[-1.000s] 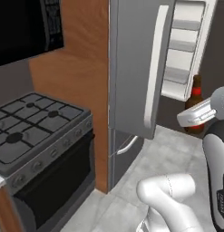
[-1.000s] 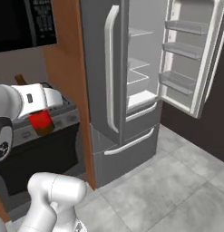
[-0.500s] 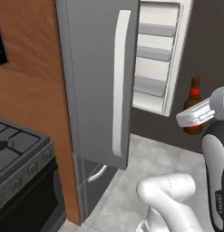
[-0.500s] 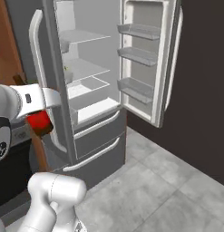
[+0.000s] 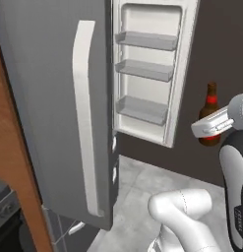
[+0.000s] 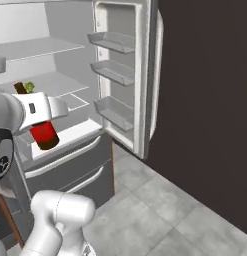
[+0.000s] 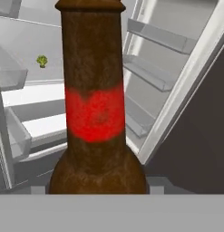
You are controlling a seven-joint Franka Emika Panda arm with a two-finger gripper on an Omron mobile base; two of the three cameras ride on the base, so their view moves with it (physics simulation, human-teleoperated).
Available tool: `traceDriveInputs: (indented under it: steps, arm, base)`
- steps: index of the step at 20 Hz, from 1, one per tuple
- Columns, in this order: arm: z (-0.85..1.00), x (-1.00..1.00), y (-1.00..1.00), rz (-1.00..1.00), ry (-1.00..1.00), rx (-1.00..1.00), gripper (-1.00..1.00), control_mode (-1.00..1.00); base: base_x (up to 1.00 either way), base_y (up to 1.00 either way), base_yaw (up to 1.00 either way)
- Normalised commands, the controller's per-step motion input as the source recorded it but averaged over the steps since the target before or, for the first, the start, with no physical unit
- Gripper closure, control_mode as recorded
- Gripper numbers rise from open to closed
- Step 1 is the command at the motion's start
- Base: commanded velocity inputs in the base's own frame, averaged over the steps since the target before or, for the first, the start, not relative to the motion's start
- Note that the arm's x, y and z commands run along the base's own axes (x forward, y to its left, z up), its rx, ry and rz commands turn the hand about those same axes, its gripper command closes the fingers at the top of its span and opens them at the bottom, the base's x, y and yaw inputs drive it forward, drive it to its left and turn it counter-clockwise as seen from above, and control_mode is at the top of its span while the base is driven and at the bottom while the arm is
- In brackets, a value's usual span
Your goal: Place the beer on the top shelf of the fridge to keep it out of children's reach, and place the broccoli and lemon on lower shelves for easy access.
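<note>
Since the earlier frames both base views have been carried round with the base: the stove and wood panel have slid out to the left, and the fridge (image 6: 70, 165) is now faced at closer range. Its right door is seen swung wide, with three grey door bins (image 5: 142, 109) stacked on the inner face; the left door with the long white handle (image 5: 86, 123) is open in the left base view. Inside, the top shelf (image 6: 37, 49) is seen as a pale flat panel, with the lower shelves (image 6: 65, 85) beneath it. The beer (image 7: 97, 113) is held upright, outside the fridge and in front of the open compartment, well apart from the shelves. The gripper (image 6: 42, 111) is pinched on the bottle's body, the neck rising above the hand in the left base view. The broccoli (image 7: 41, 60) is noted lying on a lower shelf, towards the back of the compartment.
</note>
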Motion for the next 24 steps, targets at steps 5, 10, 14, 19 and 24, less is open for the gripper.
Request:
traceDriveInputs:
  steps: [5,10,14,19,24]
  arm:
    - [0.00,0.00,0.00,0.00,0.00,0.00,1.00,1.00]
    - [0.00,0.00,0.00,0.00,0.00,0.00,1.00,1.00]
    - [0.00,0.00,0.00,0.00,0.00,0.00,1.00,1.00]
    - [0.00,0.00,0.00,0.00,0.00,0.00,1.00,1.00]
    - [0.00,0.00,0.00,0.00,0.00,0.00,1.00,1.00]
  base:
    - [0.57,-0.14,0.33]
    - [0.55,0.00,0.52]
    - [0.58,-0.10,0.56]
    - [0.48,-0.41,0.49]
    - [0.36,-0.61,0.33]
